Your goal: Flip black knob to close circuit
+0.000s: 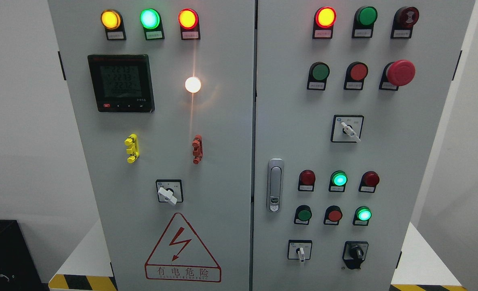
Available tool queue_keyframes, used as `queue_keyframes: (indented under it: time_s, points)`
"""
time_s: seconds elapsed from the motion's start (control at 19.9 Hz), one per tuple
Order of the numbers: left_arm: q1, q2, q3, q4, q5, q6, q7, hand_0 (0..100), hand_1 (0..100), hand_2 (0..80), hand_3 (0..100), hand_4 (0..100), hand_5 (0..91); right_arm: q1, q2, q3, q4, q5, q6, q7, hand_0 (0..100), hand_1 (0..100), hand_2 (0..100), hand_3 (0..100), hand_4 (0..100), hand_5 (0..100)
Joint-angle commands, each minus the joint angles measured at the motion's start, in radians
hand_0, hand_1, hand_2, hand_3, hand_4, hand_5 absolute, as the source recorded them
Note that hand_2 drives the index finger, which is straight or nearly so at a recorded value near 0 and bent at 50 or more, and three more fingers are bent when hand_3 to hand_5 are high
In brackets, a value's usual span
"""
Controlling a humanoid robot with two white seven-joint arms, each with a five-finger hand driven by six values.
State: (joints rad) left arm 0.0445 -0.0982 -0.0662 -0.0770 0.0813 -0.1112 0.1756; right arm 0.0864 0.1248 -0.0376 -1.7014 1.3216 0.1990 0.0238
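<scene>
The black knob (356, 254) sits at the bottom right of the right door of the grey cabinet (222, 161), below the lowest row of buttons. It is a round rotary selector on a black mount with a pale label strip above. Its raised grip bar stands about upright. A white-handled switch (300, 252) lies to its left, well apart.

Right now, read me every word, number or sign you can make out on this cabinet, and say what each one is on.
"有电危险": under the lightning bolt on the red warning triangle, left door.
Meter: three rows of green digits, the bottom one looks like "2212"; the others too blurred to be sure.
Small print below the Chinese text: unreadable.
Tags under the lamps and buttons, and the marks around the black knob and the white switches: too small to read.
</scene>
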Motion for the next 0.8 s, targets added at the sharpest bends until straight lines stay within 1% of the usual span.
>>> queue_keyframes:
  time_s: [0.0,0.15,0.25,0.4,0.6,0.75]
  points:
    - [0.0,0.0,0.0,0.0,0.0,-0.001,0.001,12,56,0.0,0,0,0.0,-0.054,0.001,-0.001,-0.089,0.039,0.005,0.013,0,0,96,100,100,100]
    - [0.0,0.0,0.0,0.0,0.0,-0.001,-0.001,12,56,0.0,0,0,0.0,-0.073,-0.001,-0.008,-0.084,0.048,0.005,0.045,0,0,96,100,100,100]
    - [0.0,0.0,0.0,-0.001,0.0,-0.001,0.001,12,56,0.0,0,0,0.0,-0.099,-0.001,-0.011,-0.083,0.051,0.007,0.051,0,0,96,100,100,100]
    - [0.0,0.0,-0.001,-0.001,0.0,-0.001,-0.001,12,56,0.0,0,0,0.0,-0.129,-0.001,-0.034,-0.069,0.082,0.007,0.087,0,0,96,100,100,100]
    - [0.0,0.0,0.0,0.0,0.0,-0.001,0.001,12,56,0.0,0,0,0.0,-0.178,-0.008,-0.067,-0.041,0.083,0.005,0.094,0,0,96,100,100,100]
    - [0.0,0.0,0.0,0.0,0.0,-0.001,-0.001,12,56,0.0,0,0,0.0,-0.203,-0.013,-0.087,-0.038,0.085,0.005,0.131,0,0,96,100,100,100]
